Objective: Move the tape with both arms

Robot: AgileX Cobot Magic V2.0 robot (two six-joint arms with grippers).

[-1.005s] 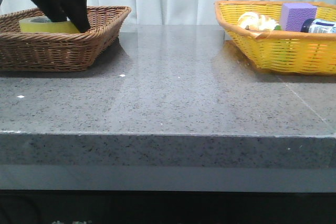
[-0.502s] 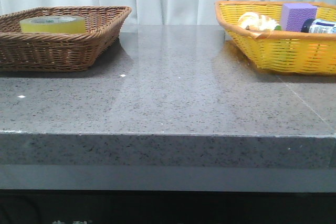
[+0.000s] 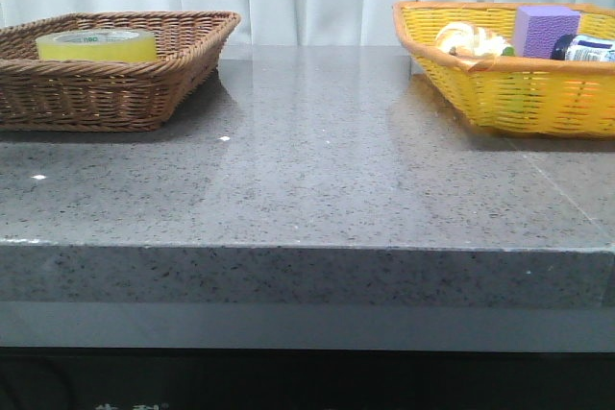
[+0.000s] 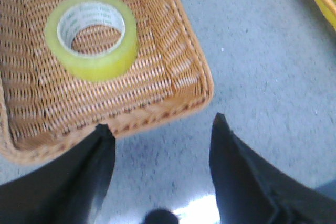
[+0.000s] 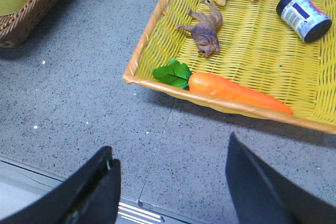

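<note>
**Both claws wide open, tape in the brown basket**

Left gripper (image 4: 160, 129) has its two black fingers spread wide and holds nothing. It hangs above the grey table (image 4: 262, 61), just outside the rim of the brown wicker basket (image 4: 178, 61). Beyond its fingertips, inside this basket, the tape (image 4: 92, 35) lies flat with its hole facing up.

Right gripper (image 5: 170, 153) is also spread wide and empty. It hangs over the table, near the edge of the yellow basket (image 5: 152, 85), where a carrot (image 5: 236, 92) lies against the rim.
</note>
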